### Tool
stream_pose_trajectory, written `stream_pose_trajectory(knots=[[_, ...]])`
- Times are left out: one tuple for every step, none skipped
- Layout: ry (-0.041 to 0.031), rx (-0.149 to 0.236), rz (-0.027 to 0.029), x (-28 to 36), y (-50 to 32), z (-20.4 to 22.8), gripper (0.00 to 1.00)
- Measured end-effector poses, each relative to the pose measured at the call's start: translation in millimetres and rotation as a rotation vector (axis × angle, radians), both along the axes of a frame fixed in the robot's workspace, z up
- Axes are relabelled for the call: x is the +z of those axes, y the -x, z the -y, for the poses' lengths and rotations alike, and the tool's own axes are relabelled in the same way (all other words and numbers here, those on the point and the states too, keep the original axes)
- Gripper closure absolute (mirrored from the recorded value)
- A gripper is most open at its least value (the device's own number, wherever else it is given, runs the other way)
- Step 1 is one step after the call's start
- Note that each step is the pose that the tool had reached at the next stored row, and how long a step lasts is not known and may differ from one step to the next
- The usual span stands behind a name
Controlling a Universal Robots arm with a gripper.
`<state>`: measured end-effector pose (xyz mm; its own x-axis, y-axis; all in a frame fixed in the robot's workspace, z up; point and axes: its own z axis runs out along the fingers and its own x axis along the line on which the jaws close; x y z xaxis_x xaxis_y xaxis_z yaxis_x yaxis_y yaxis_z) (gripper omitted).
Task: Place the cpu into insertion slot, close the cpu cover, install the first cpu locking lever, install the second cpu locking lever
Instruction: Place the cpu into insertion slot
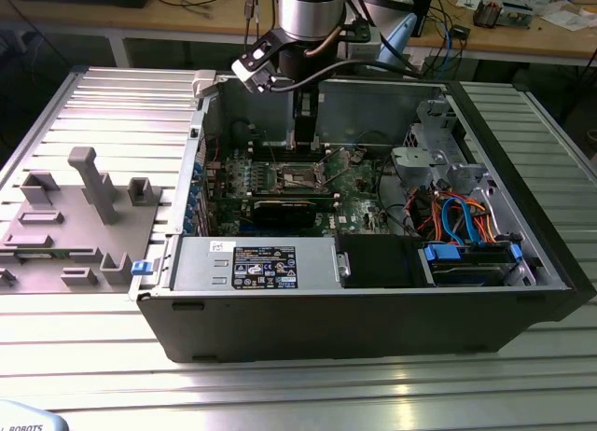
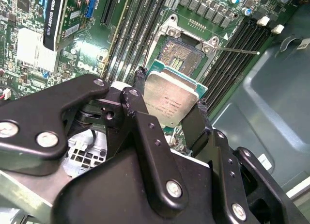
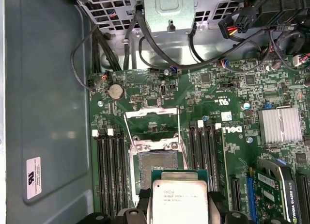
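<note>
**Exterior view.** The arm (image 1: 303,11) reaches down into an open computer case (image 1: 373,328) standing on the slatted metal table (image 1: 93,95). It ends directly above the insertion slot (image 1: 300,175) on the green board.

**Second wrist view.** The pincer (image 2: 170,94) is pinching the cpu (image 2: 172,100), one black finger on each of two opposite edges. The silvery top face is exposed between them. The cpu hangs tilted, close to the insertion slot (image 2: 181,56) but apart from it and not yet seated. The slot's dark centre is uncovered.

**First wrist view.** The cpu (image 3: 180,202) sits level between the fingers, just short of the insertion slot (image 3: 157,168) and overlapping its near rim. The cpu cover (image 3: 152,113) stands swung open on the slot's far side from the cpu. Two thin locking levers (image 3: 127,129) are released alongside it.

**Handling assessment.**
- **Character:** The chip appears light, thin and rigid, and its smooth metal lid is likely slippery.
- **Fragility:** The underside contacts and the slot's pins are probably fragile.
- **Grip:** Holding it by opposite edges, as here, looks correct, and the faces should not be touched.
</note>
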<state>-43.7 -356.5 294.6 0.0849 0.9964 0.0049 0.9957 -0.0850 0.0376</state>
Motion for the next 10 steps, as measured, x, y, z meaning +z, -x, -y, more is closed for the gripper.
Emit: stream_pose_trajectory(knots=[[0.0000, -0.004, 0.0000, 0.0, 0.0, 0.0, 0.45], [-0.0001, -0.009, 0.0001, 0.0, 0.0, 0.0, 0.45], [0.0000, -0.013, 0.0000, 0.0, 0.0, 0.0, 0.45], [0.0001, -0.016, 0.0000, 0.0, 0.0, 0.0, 0.45], [0.0000, -0.018, 0.0000, 0.0, 0.0, 0.0, 0.45], [0.0000, -0.020, 0.0000, 0.0, 0.0, 0.0, 0.45], [0.0000, -0.022, 0.0000, 0.0, 0.0, 0.0, 0.45], [0.0000, -0.025, 0.0000, 0.0, 0.0, 0.0, 0.45], [0.0000, -0.027, 0.0000, 0.0, 0.0, 0.0, 0.45], [0.0000, -0.029, 0.0000, 0.0, 0.0, 0.0, 0.45]])
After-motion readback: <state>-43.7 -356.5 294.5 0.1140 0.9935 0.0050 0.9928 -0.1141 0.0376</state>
